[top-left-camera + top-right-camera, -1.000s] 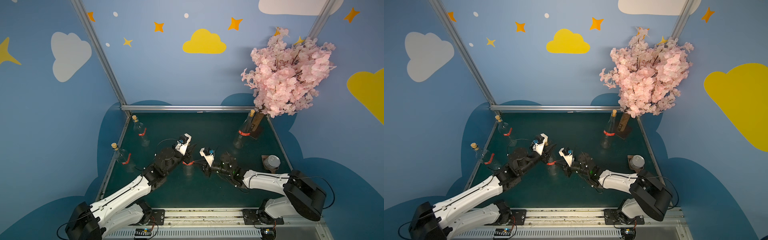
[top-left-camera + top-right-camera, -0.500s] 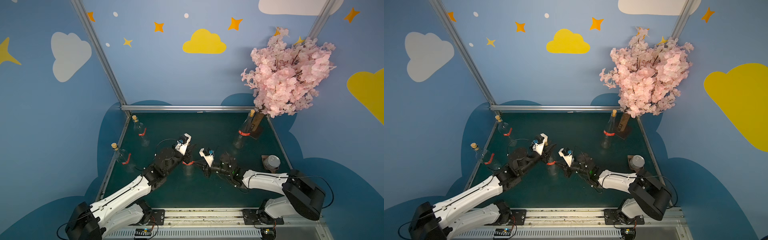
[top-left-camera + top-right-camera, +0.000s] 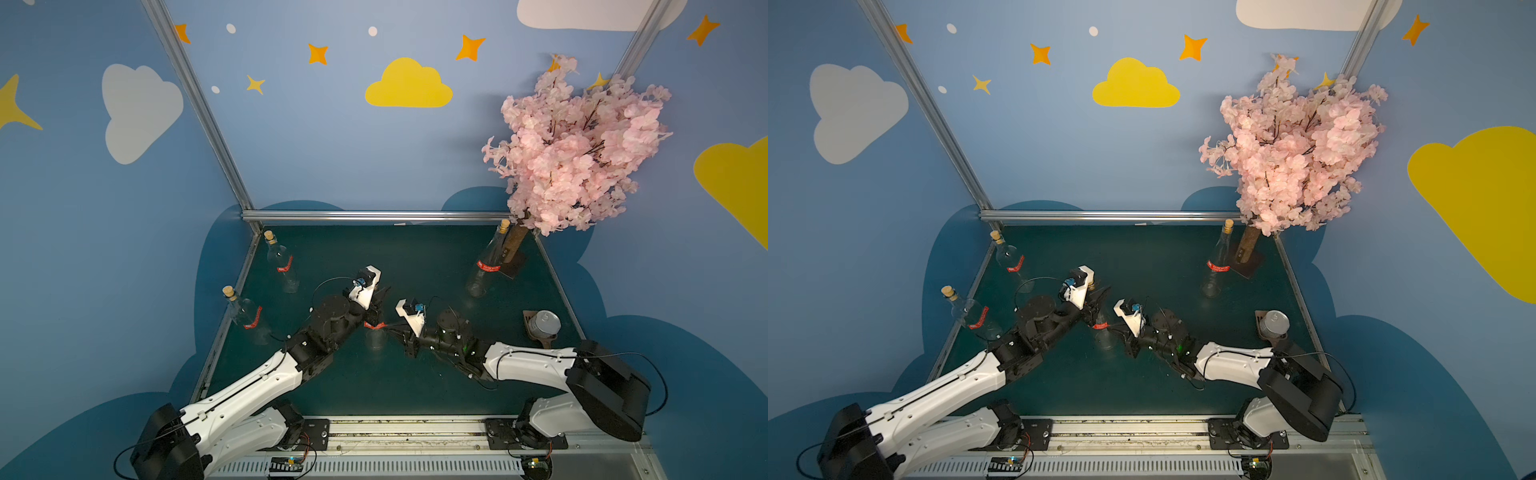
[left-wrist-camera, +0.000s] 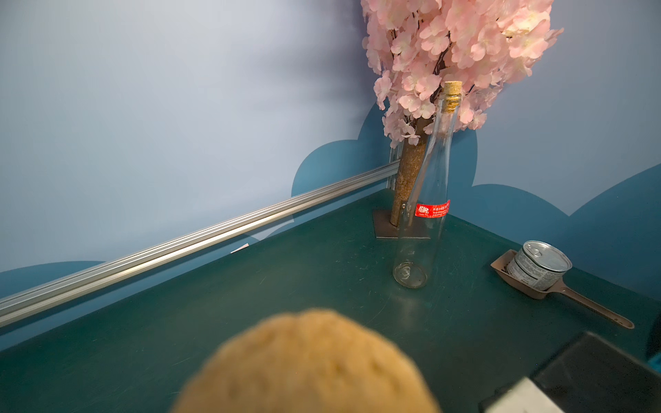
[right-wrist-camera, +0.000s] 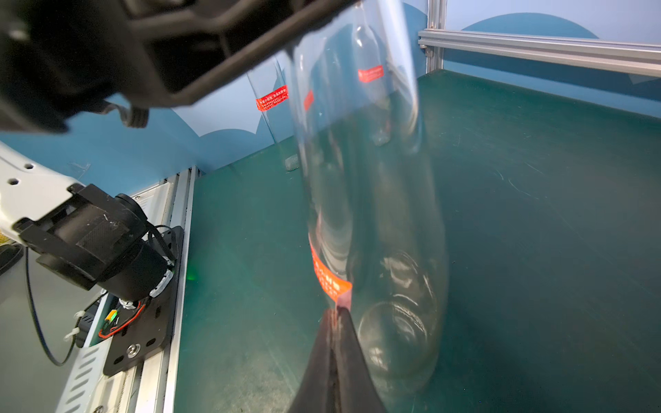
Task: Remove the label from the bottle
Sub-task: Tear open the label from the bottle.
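Since a second ago the right tool has pinched fully shut; both arms sit about where they were. Its dark fingertips press together on a lifted corner of the red label. The rest of the label is wrapped around the lower body of the clear glass bottle.

The left tool is narrowed around the neck of that bottle and holds it from above. The cork fills the near edge of the left wrist view as a tan blur. In both top views the bottle is near the middle of the green worktop, between the two arms. Whether its base rests on the surface or hangs just over it, I cannot tell.

Further out, two corked bottles stand along the left edge and a third bottle stands near the far right corner, each with a red band. Behind that one rises the pink blossom tree. A tin can sits on a brown scoop by the right edge.
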Robot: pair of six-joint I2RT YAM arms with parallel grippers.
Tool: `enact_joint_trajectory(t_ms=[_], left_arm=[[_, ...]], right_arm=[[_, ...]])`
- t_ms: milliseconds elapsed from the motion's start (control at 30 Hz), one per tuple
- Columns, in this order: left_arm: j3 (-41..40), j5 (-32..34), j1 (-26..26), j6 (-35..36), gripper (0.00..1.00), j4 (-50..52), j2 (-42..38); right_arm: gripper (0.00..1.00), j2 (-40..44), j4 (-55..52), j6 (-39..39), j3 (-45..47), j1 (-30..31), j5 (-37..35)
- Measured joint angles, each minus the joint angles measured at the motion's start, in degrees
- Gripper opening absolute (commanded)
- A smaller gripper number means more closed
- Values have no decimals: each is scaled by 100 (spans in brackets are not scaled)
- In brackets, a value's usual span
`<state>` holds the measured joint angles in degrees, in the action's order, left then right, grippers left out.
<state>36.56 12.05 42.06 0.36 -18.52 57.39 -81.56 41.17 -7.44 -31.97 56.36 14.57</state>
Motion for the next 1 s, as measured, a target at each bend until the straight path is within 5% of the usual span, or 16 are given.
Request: enact_joint_trajectory(t_ms=[1000], left_arm=[[63,170,2,-37,3,0,92]], right_arm=[[0,184,-111,225,44,225,44]])
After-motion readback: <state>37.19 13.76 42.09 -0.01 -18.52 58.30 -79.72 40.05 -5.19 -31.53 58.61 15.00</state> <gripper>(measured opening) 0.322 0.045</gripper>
